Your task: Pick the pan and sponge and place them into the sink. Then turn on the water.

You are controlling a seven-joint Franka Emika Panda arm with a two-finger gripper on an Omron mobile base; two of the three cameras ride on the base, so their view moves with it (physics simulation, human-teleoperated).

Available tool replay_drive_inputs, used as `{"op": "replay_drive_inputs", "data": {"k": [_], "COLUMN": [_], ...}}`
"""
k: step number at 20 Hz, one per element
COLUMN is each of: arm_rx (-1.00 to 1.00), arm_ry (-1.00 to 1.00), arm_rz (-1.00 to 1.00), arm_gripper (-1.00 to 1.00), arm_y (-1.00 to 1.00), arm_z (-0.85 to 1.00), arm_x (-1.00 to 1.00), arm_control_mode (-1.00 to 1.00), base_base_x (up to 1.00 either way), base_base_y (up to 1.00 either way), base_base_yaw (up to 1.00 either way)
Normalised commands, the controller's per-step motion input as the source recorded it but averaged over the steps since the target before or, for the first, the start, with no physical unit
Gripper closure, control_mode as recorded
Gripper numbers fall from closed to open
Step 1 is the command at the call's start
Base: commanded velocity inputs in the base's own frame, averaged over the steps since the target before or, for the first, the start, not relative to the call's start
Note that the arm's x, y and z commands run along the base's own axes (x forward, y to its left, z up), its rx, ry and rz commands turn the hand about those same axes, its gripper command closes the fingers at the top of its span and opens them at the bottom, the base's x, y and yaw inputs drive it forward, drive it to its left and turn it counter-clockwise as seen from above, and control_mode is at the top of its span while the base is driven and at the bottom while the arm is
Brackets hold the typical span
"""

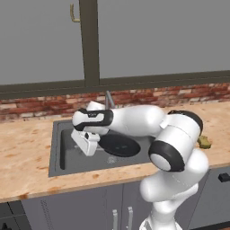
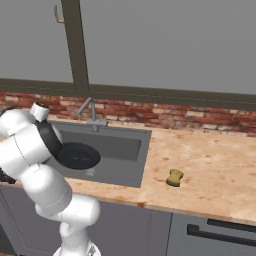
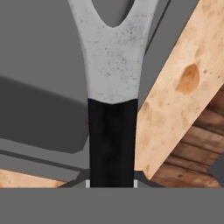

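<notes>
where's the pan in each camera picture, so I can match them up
Left base view: the pan sits in the sink, centre of the picture, partly behind the arm.
Right base view: the pan is left of centre, in the basin beside the arm.
Hand view: its handle runs up the middle from the gripper.
Shared landmark: the faucet at the sink's back rim in both base views.

The pan (image 1: 119, 145) is held over the sink (image 1: 57, 152), which is set into the counter (image 1: 27, 152). The faucet (image 2: 89, 114) stands at the sink's rear rim, before the brick wall (image 2: 190, 116). The sponge (image 2: 174, 177) lies on the counter, right of the sink.
</notes>
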Motion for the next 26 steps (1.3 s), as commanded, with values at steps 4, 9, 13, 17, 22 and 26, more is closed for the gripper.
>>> {"op": "replay_drive_inputs", "data": {"k": [4, 9, 13, 17, 22, 26], "arm_rx": [0.01, 0.01, 0.01, 0.01, 0.01, 0.0], "arm_ry": [0.03, 0.01, 0.01, 0.0, 0.0, 0.0], "arm_rz": [0.0, 0.0, 0.0, 0.0, 0.0, 0.0], "arm_gripper": [1.0, 1.0, 1.0, 1.0, 1.0, 1.0], "arm_y": [-0.04, -0.03, -0.02, 0.0, 0.03, 0.01], "arm_z": [-0.16, -0.14, -0.18, -0.23, -0.22, -0.23], "arm_x": [0.16, 0.16, 0.13, 0.04, 0.08, 0.09], "arm_control_mode": [-1.0, -1.0, -1.0, -1.0, -1.0, -1.0], "base_base_x": [0.0, 0.0, 0.0, 0.0, 0.0, 0.0], "base_base_y": [0.0, 0.0, 0.0, 0.0, 0.0, 0.0], "base_base_yaw": [0.0, 0.0, 0.0, 0.0, 0.0, 0.0]}}
